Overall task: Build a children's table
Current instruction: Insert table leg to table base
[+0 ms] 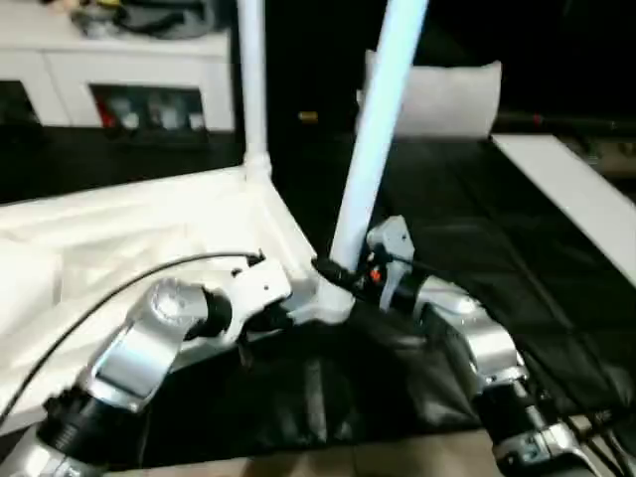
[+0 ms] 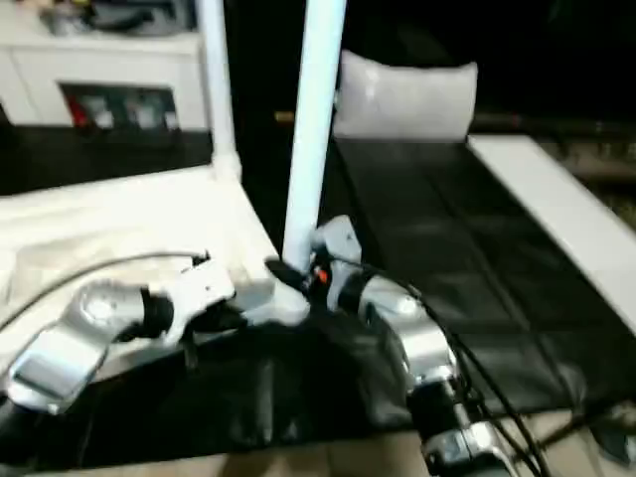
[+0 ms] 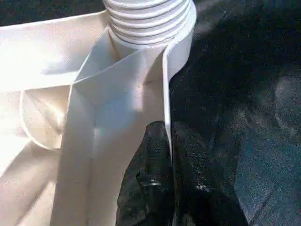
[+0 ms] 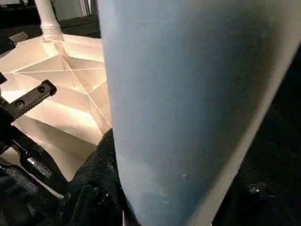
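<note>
The white table top (image 1: 119, 248) lies upside down on a black cloth, its ribbed underside (image 4: 70, 75) facing up. One white leg (image 1: 251, 79) stands upright in the far corner socket. A second leg (image 1: 383, 119) leans slightly in the near corner socket, its threaded end (image 3: 146, 19) at the socket mouth. My right gripper (image 1: 343, 273) is shut on this leg's lower part, with a black finger (image 4: 99, 188) against the tube. My left gripper (image 1: 283, 316) is shut on the top's rim wall (image 3: 164, 94) just beside that socket, with fingers (image 3: 146, 179) on both sides of the wall.
A white-grey cushion (image 1: 447, 94) lies at the back, and a flat white board (image 1: 576, 194) runs along the right. A white cabinet (image 1: 119, 70) stands at the back left. Black cloth (image 1: 467, 229) covers the surface to the right of the top.
</note>
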Motion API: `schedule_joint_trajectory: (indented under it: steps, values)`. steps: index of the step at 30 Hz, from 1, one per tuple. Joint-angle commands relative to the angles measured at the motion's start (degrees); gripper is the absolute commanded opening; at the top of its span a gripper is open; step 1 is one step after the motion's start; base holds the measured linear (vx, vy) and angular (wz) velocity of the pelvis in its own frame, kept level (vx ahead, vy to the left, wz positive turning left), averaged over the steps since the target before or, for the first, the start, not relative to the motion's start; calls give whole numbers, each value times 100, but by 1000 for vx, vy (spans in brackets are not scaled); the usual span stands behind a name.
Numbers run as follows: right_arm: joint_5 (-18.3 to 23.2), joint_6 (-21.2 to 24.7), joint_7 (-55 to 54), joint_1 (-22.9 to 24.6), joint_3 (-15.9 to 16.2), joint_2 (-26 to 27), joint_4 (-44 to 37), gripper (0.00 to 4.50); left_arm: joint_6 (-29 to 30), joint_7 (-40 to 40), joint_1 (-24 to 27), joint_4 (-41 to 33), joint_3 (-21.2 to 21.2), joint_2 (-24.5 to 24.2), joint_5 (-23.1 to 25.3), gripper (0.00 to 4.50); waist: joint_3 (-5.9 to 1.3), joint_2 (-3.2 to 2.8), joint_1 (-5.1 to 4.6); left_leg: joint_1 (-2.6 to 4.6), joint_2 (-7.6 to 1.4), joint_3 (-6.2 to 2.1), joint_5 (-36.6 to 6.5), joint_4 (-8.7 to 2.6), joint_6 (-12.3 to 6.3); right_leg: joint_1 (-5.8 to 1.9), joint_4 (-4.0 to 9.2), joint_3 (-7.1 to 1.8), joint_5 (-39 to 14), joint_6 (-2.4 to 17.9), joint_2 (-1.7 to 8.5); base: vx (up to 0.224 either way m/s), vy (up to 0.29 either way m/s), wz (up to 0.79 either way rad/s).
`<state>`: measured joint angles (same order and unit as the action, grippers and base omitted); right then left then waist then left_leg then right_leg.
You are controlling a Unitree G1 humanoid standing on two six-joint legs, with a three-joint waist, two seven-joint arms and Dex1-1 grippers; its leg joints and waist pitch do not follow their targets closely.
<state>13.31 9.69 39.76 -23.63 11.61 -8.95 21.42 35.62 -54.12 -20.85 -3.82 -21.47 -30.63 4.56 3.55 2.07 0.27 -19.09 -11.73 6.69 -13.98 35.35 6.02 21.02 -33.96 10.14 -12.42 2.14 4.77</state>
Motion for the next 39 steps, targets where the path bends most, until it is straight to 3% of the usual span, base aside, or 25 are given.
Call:
schedule_joint_trajectory:
  steps: [1,4,6,9,12,13,14,18,22,23,25,27,28,29,32,36,38,39]
  values:
    - [-315,512,-62,355,147,-146,748,188,-168,217,-301,-24,164,-6,96,0,-215,-154,-34,-9,-227,-81,-2317,-585,71,-139,606,-409,-2680,402,482,0,0,0]
    - [-334,506,-68,285,158,-149,812,188,-306,153,-317,60,182,61,-7,0,-211,-166,-37,-21,-210,-60,-2354,-590,46,-156,649,-434,-2921,383,525,0,0,0]
    - [-364,485,-47,214,165,-152,901,188,-412,73,-317,164,151,53,-47,0,-211,-141,-46,-22,-219,-70,-2442,-607,63,-164,660,-424,-2958,340,524,0,0,0]
    - [-390,466,-30,145,162,-146,992,188,-595,-40,-351,329,-13,-87,47,0,-200,-140,-42,27,-207,-61,-2569,-606,50,-135,712,-406,-3139,253,531,0,0,0]
    - [-444,412,-24,99,188,-168,1053,188,-713,-12,-443,533,-72,-122,144,0,-208,-78,-36,66,-186,-35,-2466,-590,7,-140,800,-358,-3378,94,553,0,0,0]
    - [-442,409,-20,94,187,-169,1056,188,-736,-22,-474,568,-73,-118,146,0,-197,-98,-24,83,-182,-33,-2444,-587,1,-122,812,-354,-3425,84,558,0,0,0]
    - [-421,409,-6,96,181,-159,1048,188,-823,-45,-521,627,-80,-121,153,0,-185,-52,-32,105,-169,-15,-2425,-577,-17,-97,849,-338,-3544,33,548,0,0,0]
    - [-399,379,21,104,174,-142,1035,188,-1005,-115,-579,728,-79,-126,123,0,-182,-104,-55,143,-184,-42,-2673,-580,-4,-122,915,-222,-3693,-168,533,0,0,0]
    - [-351,303,9,119,112,-100,1048,188,-1232,-212,-621,836,-88,-154,14,0,-170,-143,-63,152,-224,-66,-2859,-626,8,-146,905,-196,-3532,-140,535,0,0,0]
    - [-323,307,-10,118,77,-89,1054,188,-1334,-247,-632,871,-65,-137,-35,0,-130,-159,-78,173,-246,-82,-3111,-666,27,-138,913,-169,-3547,-143,521,0,0,0]
    - [-321,283,-14,113,68,-87,1062,244,-1389,-265,-641,891,-57,-131,-58,0,-125,-169,-94,207,-248,-92,-3282,-667,46,-144,923,-136,-3607,-171,522,0,0,0]
    - [-333,230,-19,108,65,-88,1074,261,-1418,-298,-657,910,-55,-135,-83,0,-138,-203,-82,133,-299,-131,-3371,-735,88,-220,813,-195,-3411,-106,566,0,0,0]
    - [-339,214,-19,103,66,-92,1081,267,-1430,-308,-668,926,-60,-136,-87,0,-148,-223,-69,140,-296,-130,-3356,-733,112,-210,804,-222,-3368,-60,576,0,0,0]
    - [-344,189,-16,99,64,-96,1088,279,-1453,-330,-683,951,-58,-136,-94,0,-159,-156,-60,165,-244,-99,-3138,-682,104,-162,862,-227,-3483,-43,618,0,0,0]
    - [-347,146,-16,98,53,-96,1094,308,-1492,-374,-700,986,-45,-147,-117,0,-159,-168,-47,87,-220,-89,-2709,-665,78,-193,869,-242,-3504,-24,644,0,0,0]
    - [-346,120,-24,116,10,-101,1066,346,-1550,-425,-708,1028,-34,-188,-130,0,-209,-178,12,44,-249,-26,-1937,-683,18,-187,748,-380,-2677,350,620,0,0,0]
    - [-325,101,-11,158,-36,-145,1008,357,-1577,-452,-721,1069,-21,-220,-135,0,-238,-160,33,-22,-277,16,-1429,-691,-3,-202,623,-452,-2153,563,581,0,0,0]
    - [-324,98,-11,162,-41,-149,1003,367,-1579,-454,-722,1072,-20,-223,-135,0,-287,-128,47,-62,-253,56,-1140,-669,-38,-212,563,-510,-1917,643,557,0,0,0]
